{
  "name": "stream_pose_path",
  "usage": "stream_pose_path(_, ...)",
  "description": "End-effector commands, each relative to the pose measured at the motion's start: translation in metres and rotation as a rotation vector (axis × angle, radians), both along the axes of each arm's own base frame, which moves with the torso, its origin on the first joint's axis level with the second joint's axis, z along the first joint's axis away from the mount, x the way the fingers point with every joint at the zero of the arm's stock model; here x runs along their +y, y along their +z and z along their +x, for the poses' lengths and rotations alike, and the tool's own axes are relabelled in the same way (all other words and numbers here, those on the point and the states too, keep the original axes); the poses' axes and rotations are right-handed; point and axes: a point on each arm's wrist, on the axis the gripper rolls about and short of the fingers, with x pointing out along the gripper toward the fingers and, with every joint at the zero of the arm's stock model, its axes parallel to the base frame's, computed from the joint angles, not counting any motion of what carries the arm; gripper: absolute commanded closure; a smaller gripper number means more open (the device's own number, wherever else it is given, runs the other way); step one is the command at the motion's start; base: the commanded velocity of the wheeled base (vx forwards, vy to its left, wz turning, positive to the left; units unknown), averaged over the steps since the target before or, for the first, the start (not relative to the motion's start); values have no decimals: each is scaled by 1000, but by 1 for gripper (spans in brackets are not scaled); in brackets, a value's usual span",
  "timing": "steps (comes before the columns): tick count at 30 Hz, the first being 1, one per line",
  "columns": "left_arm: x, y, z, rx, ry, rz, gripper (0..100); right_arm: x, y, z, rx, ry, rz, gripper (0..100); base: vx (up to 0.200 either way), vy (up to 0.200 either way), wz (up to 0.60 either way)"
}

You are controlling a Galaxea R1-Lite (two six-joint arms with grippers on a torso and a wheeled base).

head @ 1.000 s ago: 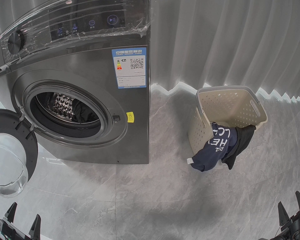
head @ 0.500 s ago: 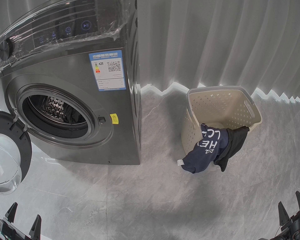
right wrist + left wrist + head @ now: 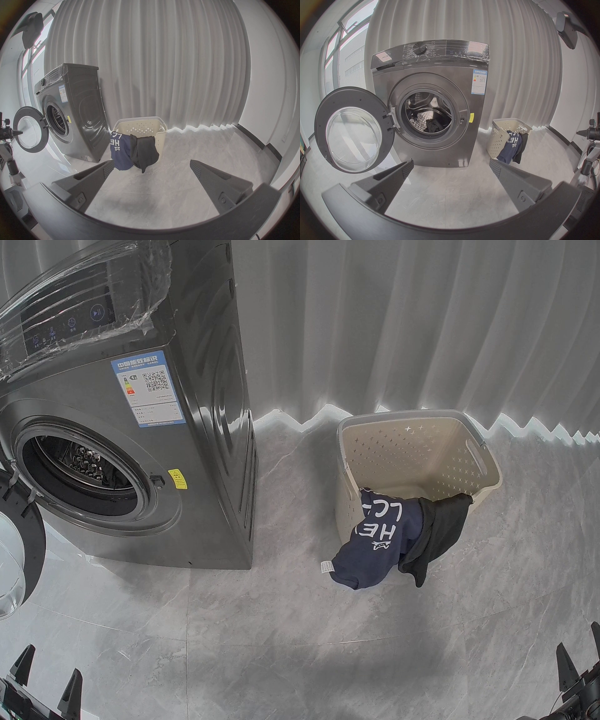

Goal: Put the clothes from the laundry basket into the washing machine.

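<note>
Two garments hang over the near rim of the laundry basket [image 3: 413,414]: a navy shirt [image 3: 374,541] with white print, and a black garment [image 3: 439,532] touching it on the side nearer the right arm. Both are likely soft, light and limp. They should sag and trail when lifted, and a sleeve could catch on the rim, so a pinch into a bunched fold at the rim, where the cloth is thickest, looks safer than one on a loose hem. The two pieces overlap, so a grasp on one may drag the other along.

The right end effector [image 3: 151,162] hangs released and empty, its fingers spread wide. The basket stands on the floor ahead of it and toward the robot's left, well apart, with the draped clothes on the side facing it. The left end effector [image 3: 450,162] is likewise released and holds nothing. From it, the basket lies ahead and off to the right, farther away.

The washing machine [image 3: 206,427] stands ahead of the left end effector with its door [image 3: 353,128] swung fully open. A dark garment [image 3: 433,125] already lies in the drum. The navy and black pieces have yet to be moved, and neither end effector appears to be within reach of the basket.
</note>
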Motion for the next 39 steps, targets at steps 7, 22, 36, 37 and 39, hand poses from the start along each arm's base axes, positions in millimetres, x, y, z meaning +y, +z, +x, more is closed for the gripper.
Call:
stream_pose_path(7,0,-5,0,4,0,-1,0,0,-5,0,2,0,0,0,0,-200,0)
stream_pose_path(22,0,-5,0,6,2,-13,0,0,-5,0,2,0,0,0,107,-13,0)
stream_pose_path(36,0,-5,0,4,4,-12,0,0,-5,0,2,0,0,0,57,-57,0)
stream_pose_path(37,0,-5,0,4,2,-12,0,0,-5,0,2,0,0,0,0,-200,0)
stream_pose_path(39,0,-5,0,3,2,-12,0,0,-5,0,2,0,0,0,0,-200,0)
